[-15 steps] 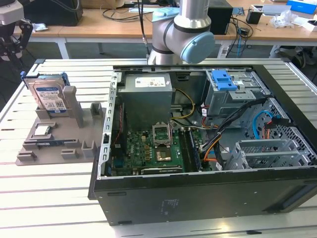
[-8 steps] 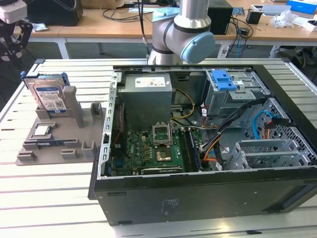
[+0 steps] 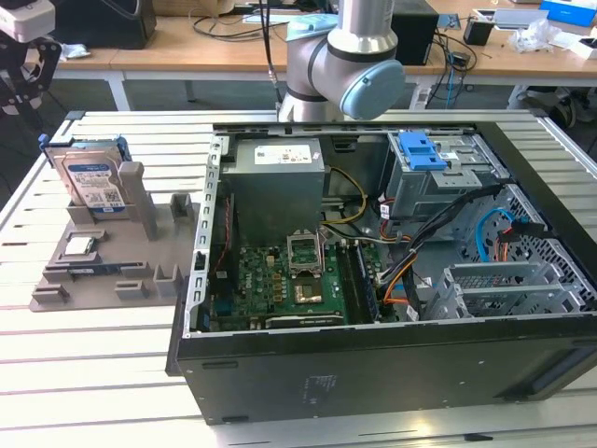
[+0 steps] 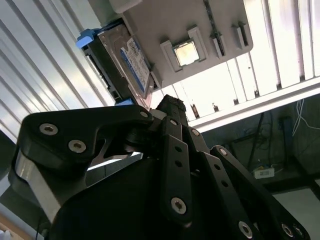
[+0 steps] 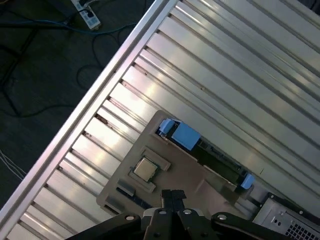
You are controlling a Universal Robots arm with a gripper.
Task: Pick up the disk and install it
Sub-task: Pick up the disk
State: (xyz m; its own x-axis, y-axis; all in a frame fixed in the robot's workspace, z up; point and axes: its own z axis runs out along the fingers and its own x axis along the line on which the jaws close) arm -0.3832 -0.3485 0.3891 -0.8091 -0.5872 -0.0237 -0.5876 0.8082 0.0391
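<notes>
Exterior view: the arm [image 3: 347, 65] runs out of the frame's top edge. We can't see the disk's [image 3: 90, 179] lower edge, which is sunk in a slot of the grey holder [image 3: 103, 275] at the exterior view's left, beside the open computer case [image 3: 373, 373].

The disk stands on edge: silver, with a white-and-blue label and a blue carrier at both ends.

First wrist view: the gripper [image 5: 173, 196] hangs above the holder. Its pads look pressed together and grip nothing. We see it apart from the disk, nearer the small chip [image 5: 145, 170].

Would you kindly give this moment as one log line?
gripper shut, empty, above grey holder | disk on edge in holder, untouched
</notes>
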